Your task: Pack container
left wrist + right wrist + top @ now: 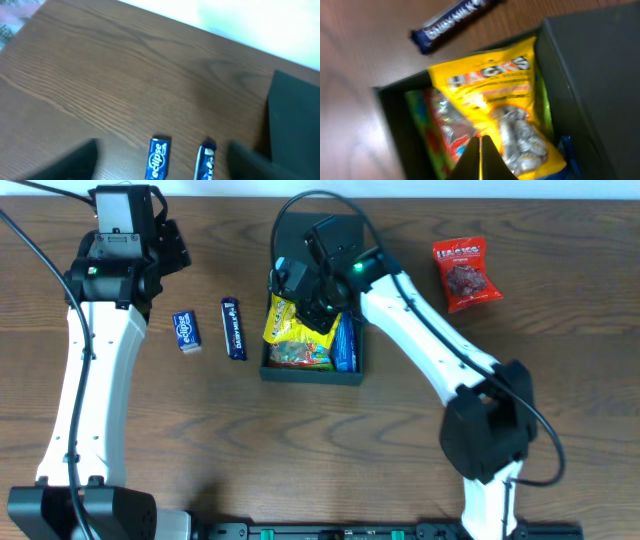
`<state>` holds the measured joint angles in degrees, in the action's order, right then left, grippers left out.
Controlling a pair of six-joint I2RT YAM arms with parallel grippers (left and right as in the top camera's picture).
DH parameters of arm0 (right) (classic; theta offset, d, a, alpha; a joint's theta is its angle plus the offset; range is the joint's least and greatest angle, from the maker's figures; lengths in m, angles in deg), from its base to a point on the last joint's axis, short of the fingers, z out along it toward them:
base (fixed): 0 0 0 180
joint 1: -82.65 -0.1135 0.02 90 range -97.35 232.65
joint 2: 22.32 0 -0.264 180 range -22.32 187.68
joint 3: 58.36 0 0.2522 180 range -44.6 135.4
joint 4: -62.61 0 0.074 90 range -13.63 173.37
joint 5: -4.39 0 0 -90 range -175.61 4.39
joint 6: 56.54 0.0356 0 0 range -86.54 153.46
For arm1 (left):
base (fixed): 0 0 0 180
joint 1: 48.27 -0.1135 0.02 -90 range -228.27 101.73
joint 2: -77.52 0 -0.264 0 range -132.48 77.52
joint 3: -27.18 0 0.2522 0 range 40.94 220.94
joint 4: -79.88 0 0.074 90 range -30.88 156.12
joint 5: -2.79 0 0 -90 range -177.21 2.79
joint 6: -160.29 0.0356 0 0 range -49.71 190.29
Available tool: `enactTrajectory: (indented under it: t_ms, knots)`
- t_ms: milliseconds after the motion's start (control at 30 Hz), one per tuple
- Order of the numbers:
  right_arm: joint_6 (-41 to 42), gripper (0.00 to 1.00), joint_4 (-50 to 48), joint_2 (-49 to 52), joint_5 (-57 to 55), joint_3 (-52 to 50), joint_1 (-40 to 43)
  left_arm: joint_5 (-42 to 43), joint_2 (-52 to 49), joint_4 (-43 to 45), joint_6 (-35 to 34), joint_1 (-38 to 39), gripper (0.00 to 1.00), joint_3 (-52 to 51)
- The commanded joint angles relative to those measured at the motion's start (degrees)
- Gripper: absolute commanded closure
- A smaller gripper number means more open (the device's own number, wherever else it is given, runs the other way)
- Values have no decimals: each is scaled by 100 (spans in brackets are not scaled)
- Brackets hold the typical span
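Note:
The dark green container point(310, 374) stands open at mid-table, its flap lid point(322, 228) folded back. Inside lie a yellow Hacks packet point(283, 320), a green-and-red packet point(300, 356) and a blue packet point(346, 345). My right gripper point(322, 308) is over the box, shut on the yellow Hacks packet point(495, 95), which leans over the container's rim point(390, 95). My left gripper point(162, 167) is open and empty, hovering at the far left point(170, 250) clear of a blue Eclipse box point(158, 159).
A blue Dairy Milk bar point(233, 328) and the Eclipse box point(186, 332) lie left of the container. A red Hacks packet point(466, 273) lies at the far right. The bar also shows in the right wrist view point(455, 22).

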<state>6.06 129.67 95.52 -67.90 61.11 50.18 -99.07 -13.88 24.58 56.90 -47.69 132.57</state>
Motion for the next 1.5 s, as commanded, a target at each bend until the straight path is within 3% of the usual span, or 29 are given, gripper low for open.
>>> enactTrajectory:
  t_ms: [0,33,300,633,1100,1467]
  knots:
    - [-96,98,251,-116,374,-2,-42,575,-68,-17,131,-20,88,-131]
    - [-96,98,323,-52,374,-17,-42,791,-107,-22,131,-20,94,-168]
    - [212,99,439,564,369,-280,-42,2688,-1235,-52,164,-13,94,-522]
    - [470,98,-734,1108,-422,-387,-31,4315,-2498,-85,162,101,94,-522]
    - [487,99,-1147,1130,-1145,-369,-7,4450,-2546,-345,162,433,94,-522]
    - [660,99,-907,-118,-824,-365,15,4481,-2546,-501,157,437,94,-522]
